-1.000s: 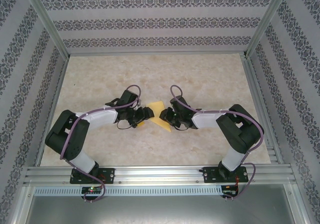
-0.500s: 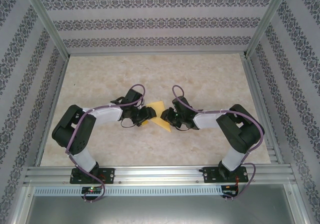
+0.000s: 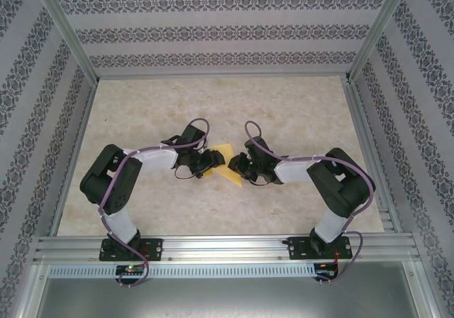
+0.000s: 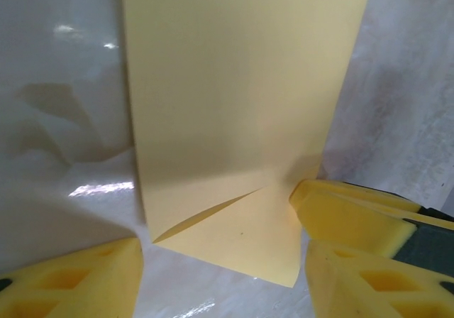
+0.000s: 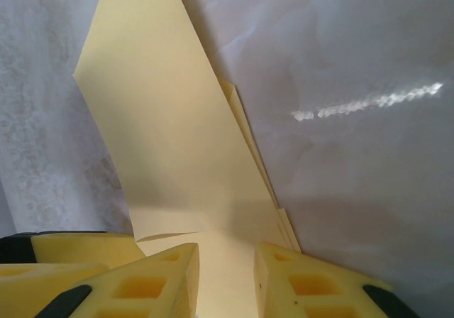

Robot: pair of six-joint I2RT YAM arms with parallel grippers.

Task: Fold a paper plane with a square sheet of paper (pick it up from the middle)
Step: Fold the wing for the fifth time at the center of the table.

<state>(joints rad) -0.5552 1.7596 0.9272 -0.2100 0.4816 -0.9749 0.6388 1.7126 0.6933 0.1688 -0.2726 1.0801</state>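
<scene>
thin yellow-orange square sheet of paper (image 3: 225, 152) (image 4: 234, 105) (image 5: 163, 140), partly folded | left gripper (image 3: 211, 162) (image 4: 221, 261) at its 9 o'clock — released, straddling a corner | right gripper (image 3: 237, 166) (image 5: 227, 258) at 3 o'clock — grip: cannot tell

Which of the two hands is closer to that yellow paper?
Right, barely. The right hand straddles the yellow paper, fingers nearly touching it; the left hand stands wider around its folded corner.

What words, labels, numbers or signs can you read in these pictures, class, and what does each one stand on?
None can be read.
The yellow paper is blank, showing folds only.
The wall covering carries bands of repeated ornament, not letters.
The marbled table top is unmarked.
Fine marks on the front rail are too small to read.
</scene>
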